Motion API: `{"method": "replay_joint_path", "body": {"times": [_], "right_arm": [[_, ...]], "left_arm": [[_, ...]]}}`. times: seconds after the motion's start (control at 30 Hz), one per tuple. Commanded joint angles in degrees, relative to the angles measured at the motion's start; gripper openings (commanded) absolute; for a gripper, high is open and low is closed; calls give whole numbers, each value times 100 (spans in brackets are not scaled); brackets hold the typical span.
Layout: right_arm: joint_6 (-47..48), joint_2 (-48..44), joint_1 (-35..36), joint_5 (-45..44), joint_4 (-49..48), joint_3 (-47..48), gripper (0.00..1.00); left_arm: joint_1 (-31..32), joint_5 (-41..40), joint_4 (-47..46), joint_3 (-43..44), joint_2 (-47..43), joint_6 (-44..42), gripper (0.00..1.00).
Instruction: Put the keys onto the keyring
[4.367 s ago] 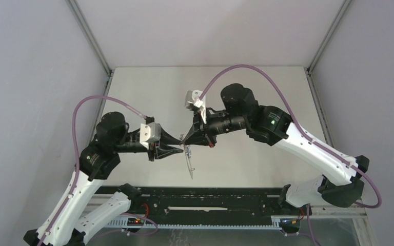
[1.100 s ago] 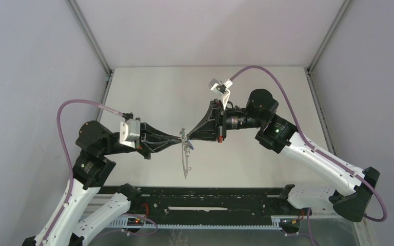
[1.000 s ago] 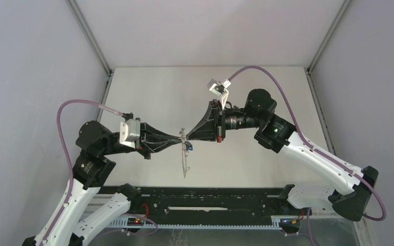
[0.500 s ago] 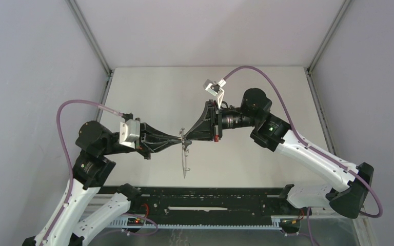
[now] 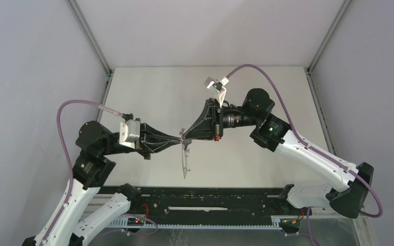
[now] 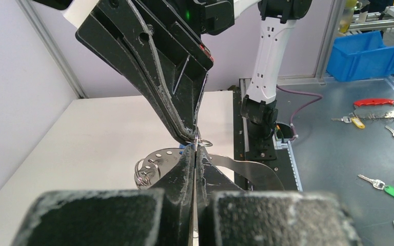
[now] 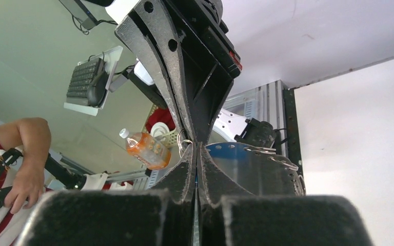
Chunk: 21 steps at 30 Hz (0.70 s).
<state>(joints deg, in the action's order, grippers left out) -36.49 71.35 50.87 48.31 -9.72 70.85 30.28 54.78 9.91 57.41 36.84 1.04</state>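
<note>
Top external view has the keyring (image 5: 185, 163) hanging edge-on in the air above the desk (image 5: 149, 92). It reads as a thin strip dropping toward 6 o'clock from the spot where the two arms' tips meet. Left end effector (image 5: 178, 137) reaches in from 9 o'clock, clenched on the keyring's top rim. Right end effector (image 5: 185, 136) comes in from 3 o'clock, its fingers pressed together and tip to tip with the left's — what they pinch, if anything, is too small to tell.

Left wrist view shows the band curving away behind the closed fingers, with holes punched along it. Wire loops (image 6: 144, 174) bunch at 9 o'clock, and a small loop (image 6: 205, 144) sits just at 3 o'clock of the meeting tips. A scrap of blue (image 6: 186, 146) lies right against the tips — whether it is a key's head cannot be told. Farther out at 3 o'clock, off the desk, are loose keys (image 6: 385, 190) and a blue bin (image 6: 369, 54).

Right wrist view shows a bottle (image 7: 144, 148) of orange drink at 9 o'clock and a person's arm (image 7: 25, 169) at 8 o'clock.
</note>
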Motion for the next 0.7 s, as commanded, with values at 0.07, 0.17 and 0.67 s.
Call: {"method": "replay_joint_path", "body": {"times": [0.07, 0.17, 0.67], "right_arm": [[441, -160, -77, -251, 534, 22, 27], [1130, -498, -187, -988, 1420, 17, 64], [3023, -980, 1672, -4496, 2644, -148, 100]], "left_arm": [[30, -137, -193, -55, -28, -95, 0], [30, -482, -152, -60, -28, -95, 0], [30, -2220, -313, -230, -78, -352, 0]]}}
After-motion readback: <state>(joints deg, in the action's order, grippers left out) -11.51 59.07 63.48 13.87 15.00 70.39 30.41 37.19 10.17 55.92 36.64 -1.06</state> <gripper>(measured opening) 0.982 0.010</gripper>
